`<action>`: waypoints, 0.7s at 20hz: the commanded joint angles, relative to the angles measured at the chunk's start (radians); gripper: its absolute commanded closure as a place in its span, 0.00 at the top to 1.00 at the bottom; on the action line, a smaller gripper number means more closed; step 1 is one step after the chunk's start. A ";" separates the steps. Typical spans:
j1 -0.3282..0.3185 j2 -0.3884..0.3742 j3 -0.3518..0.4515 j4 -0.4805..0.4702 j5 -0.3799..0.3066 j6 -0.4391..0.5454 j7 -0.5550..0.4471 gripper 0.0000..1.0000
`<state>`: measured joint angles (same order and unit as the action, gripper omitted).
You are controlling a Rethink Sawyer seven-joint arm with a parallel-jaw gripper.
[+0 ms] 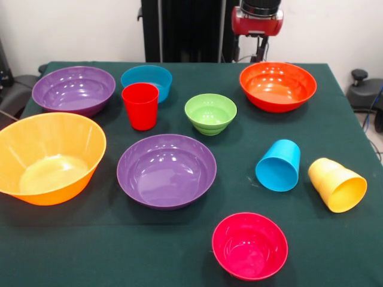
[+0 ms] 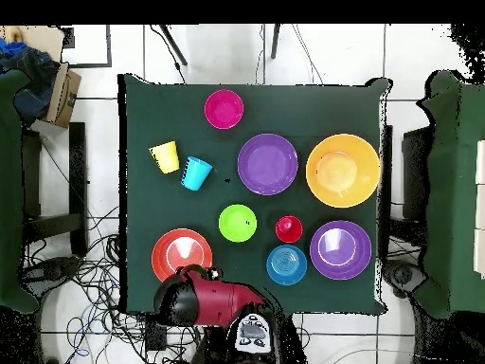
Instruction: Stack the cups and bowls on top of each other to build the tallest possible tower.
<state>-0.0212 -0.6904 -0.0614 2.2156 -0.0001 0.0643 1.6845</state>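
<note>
All the bowls and cups stand apart on the green table (image 1: 335,119); nothing is stacked. Far row: a purple bowl (image 1: 73,89), the small blue bowl (image 1: 146,81), the orange-red bowl (image 1: 277,85). The red cup (image 1: 140,106) stands upright in front of the blue bowl, with the green bowl (image 1: 210,113) beside it. Nearer are the yellow-orange bowl (image 1: 49,156), the second purple bowl (image 1: 166,170) and the magenta-pink bowl (image 1: 249,245). The sky-blue cup (image 1: 279,165) and the yellow cup (image 1: 337,185) lie on their sides. My gripper (image 1: 261,51) hangs drawn back behind the orange-red bowl, holding nothing.
The red arm (image 2: 204,299) is folded over the table's edge at the robot's side, by the orange-red bowl (image 2: 181,253). The black pedestal (image 1: 182,30) stands behind the table. Chairs and cables surround the table.
</note>
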 commanded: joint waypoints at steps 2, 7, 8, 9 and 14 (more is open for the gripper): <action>0.031 0.048 0.023 -0.068 -0.046 -0.013 0.109 1.00; 0.053 0.051 0.004 -0.084 -0.052 0.009 0.098 1.00; 0.058 0.052 -0.001 -0.089 -0.054 0.016 0.095 1.00; 0.062 0.053 -0.005 -0.093 -0.055 0.022 0.092 1.00; 0.060 0.049 0.003 -0.067 -0.039 -0.008 0.129 1.00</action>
<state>0.0281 -0.6690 -0.1019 2.2070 -0.0150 0.0643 1.6845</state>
